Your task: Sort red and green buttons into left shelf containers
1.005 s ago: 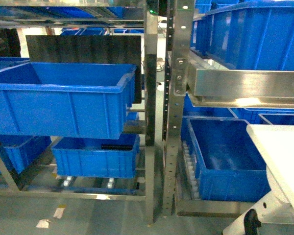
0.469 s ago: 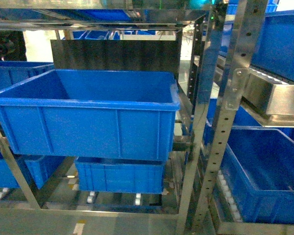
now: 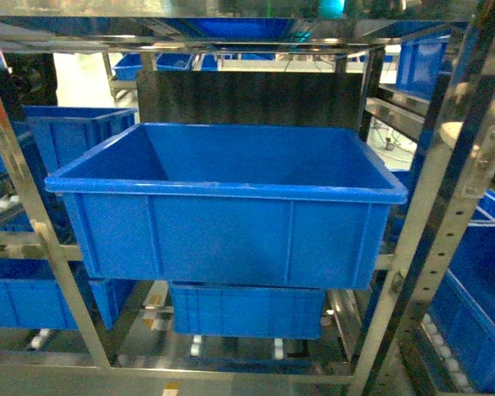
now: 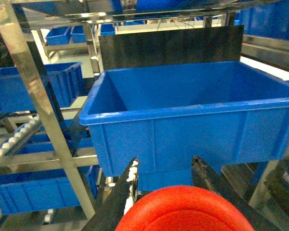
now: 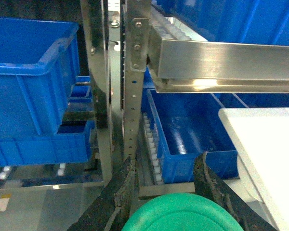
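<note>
In the left wrist view the red button [image 4: 183,211] fills the bottom edge, its red cap held between the two dark fingers of my left gripper [image 4: 165,162], which is shut on it. A large blue container [image 4: 192,115] sits on the shelf straight ahead, its inside bare as far as I see; the same container [image 3: 231,198] fills the middle of the head view. In the right wrist view my right gripper [image 5: 165,160] is shut on the green button [image 5: 183,214]. Neither gripper shows in the head view.
Steel shelf uprights [image 3: 33,223] [image 3: 433,239] frame the container. More blue bins stand below [image 3: 247,309] and at the left [image 3: 74,132]. In the right wrist view a steel rail [image 5: 221,60], a lower blue bin [image 5: 192,130] and a white table edge [image 5: 265,149] lie ahead.
The head view has swung left and closer: the big blue container moved from the left to the centre and looks larger. The right shelf rail and white table have left the view.
</note>
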Tool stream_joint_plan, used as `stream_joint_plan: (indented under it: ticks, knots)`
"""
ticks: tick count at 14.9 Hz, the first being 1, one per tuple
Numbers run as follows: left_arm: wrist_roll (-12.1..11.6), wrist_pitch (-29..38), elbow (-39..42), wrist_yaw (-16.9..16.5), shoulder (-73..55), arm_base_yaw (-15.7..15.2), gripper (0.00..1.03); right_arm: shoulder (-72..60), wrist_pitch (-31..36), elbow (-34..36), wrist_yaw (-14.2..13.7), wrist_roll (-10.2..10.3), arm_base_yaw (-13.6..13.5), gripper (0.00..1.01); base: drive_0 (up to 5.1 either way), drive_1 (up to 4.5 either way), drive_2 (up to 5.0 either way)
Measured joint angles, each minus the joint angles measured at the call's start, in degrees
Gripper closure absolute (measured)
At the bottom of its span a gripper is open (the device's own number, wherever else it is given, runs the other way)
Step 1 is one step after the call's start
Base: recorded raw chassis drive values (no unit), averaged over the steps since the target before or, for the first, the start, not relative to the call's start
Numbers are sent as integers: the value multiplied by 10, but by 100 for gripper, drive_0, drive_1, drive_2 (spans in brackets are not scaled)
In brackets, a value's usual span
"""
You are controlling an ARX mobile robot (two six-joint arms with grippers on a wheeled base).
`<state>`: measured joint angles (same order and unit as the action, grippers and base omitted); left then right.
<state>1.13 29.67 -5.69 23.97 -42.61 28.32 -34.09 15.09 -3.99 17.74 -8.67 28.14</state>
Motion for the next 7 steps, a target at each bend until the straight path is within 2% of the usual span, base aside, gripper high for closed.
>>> stream_joint_plan:
  ticks: [6, 7]
  knots:
    - [0, -1, 0, 0, -1, -1, 75, 1, -1, 0, 0, 0, 0, 69, -13, 405, -431]
    - [0, 1, 0, 0, 0, -1, 75, 0, 0, 0, 0, 0, 0, 69, -12, 248, -273]
